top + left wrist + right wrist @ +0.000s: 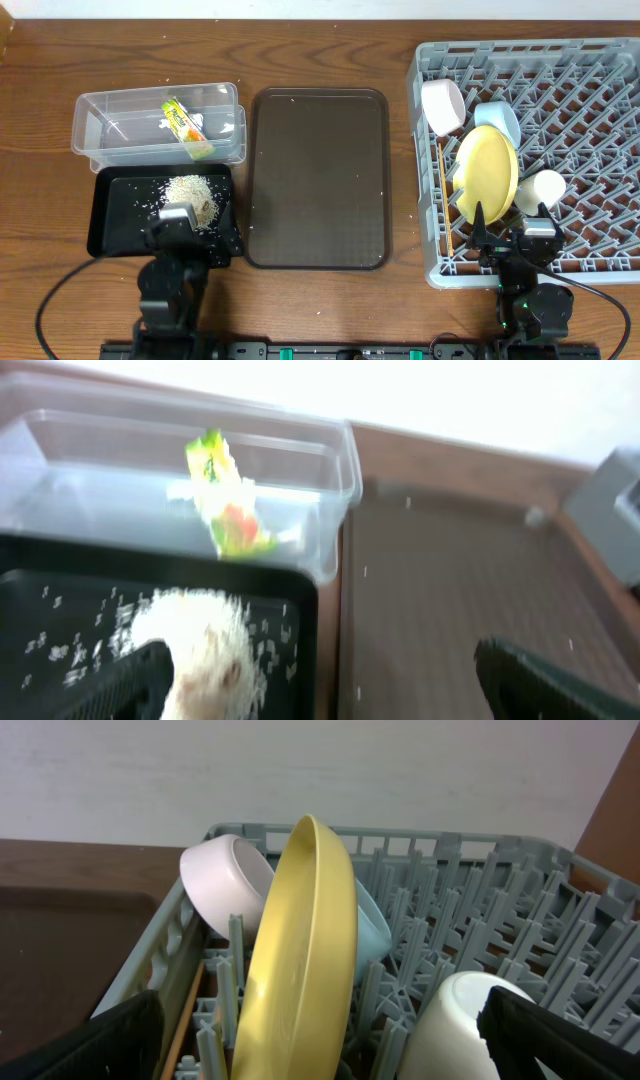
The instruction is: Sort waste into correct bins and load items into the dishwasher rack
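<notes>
- The left gripper (320,660) is hovering over the black tray (110,220), left of the brown serving tray (318,240). Its fingers are standing wide apart and gripping nothing.
- The right gripper (322,1010) is hanging at the near edge of the dishwasher rack (600,90), right of the serving tray, its fingers equally wide and empty.
- Sorting is looking complete, so the step in hand is probably pulling clear. Each arm is best lifting straight up first, the right minding the upright yellow plate (487,172) just ahead and the left avoiding nudging the black tray.
- Left of the serving tray, one snack wrapper (185,128) is lying in the one clear tub (100,110). One rice heap (190,190) is sitting on the black tray, with stray grains around it.
- Right of the serving tray, the rack is holding one plate, one white bowl (443,104), one light blue bowl (500,120) and one white cup (541,190). The chopsticks (446,200) are lying along its left side, but I cannot tell their number.
</notes>
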